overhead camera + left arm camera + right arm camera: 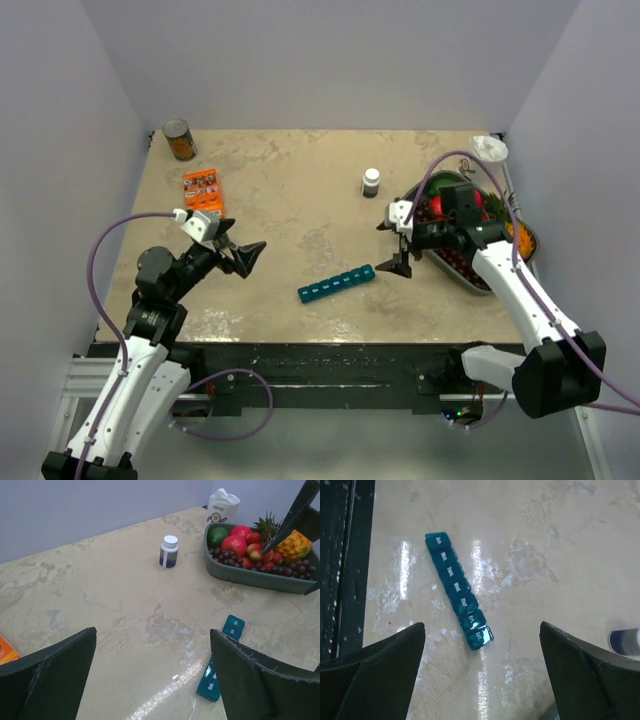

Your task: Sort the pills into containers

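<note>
The teal-blue pill container strip (pixel 336 283) lies on the table near the front middle, all lids shut; the right wrist view shows it whole (pixel 458 590), the left wrist view only its two ends (pixel 233 626). A white pill bottle with a dark label (pixel 371 182) stands upright behind it and shows in the left wrist view (pixel 169 552). My left gripper (pixel 243 257) is open and empty, hovering left of the strip. My right gripper (pixel 396 246) is open and empty, just right of the strip's right end. No loose pills show.
A grey fruit tray (pixel 452 262) sits at the right edge, under my right arm. A brown tin can (pixel 179 140) stands at the back left corner. An orange packet (pixel 203 190) lies behind my left gripper. A white bag (pixel 222 508) stands behind the tray.
</note>
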`<action>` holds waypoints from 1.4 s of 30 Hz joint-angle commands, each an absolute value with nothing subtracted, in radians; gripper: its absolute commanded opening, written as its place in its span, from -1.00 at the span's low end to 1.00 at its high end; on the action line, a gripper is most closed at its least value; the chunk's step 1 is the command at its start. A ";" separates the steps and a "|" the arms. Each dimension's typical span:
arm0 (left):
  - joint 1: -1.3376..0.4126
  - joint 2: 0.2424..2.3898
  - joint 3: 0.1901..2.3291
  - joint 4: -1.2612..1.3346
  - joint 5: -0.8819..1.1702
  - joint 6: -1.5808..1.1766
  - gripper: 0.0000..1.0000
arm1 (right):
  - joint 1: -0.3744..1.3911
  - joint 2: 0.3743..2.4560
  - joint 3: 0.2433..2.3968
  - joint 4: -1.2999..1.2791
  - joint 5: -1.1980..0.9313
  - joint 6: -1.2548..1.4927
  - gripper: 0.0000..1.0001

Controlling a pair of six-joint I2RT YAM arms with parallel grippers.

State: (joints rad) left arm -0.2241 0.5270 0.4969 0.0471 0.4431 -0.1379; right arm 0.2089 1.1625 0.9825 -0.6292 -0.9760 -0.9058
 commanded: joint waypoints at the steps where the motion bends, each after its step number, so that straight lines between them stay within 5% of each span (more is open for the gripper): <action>1: -0.227 0.549 0.500 0.060 0.430 -0.114 0.99 | 0.304 1.225 0.960 -0.726 -0.910 -1.287 0.98; 16: -0.227 0.532 0.503 0.034 0.302 -0.060 0.99 | 0.587 1.492 0.923 -0.506 -0.592 -1.281 0.92; 42: -0.227 0.545 0.505 0.043 0.313 -0.081 0.99 | 0.741 1.710 1.011 -0.416 -0.443 -1.091 0.29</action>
State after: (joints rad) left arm -0.2241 0.5423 0.4969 0.0055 0.2996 -0.0853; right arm 0.7353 1.7088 0.9783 -0.4374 -0.4614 -1.1191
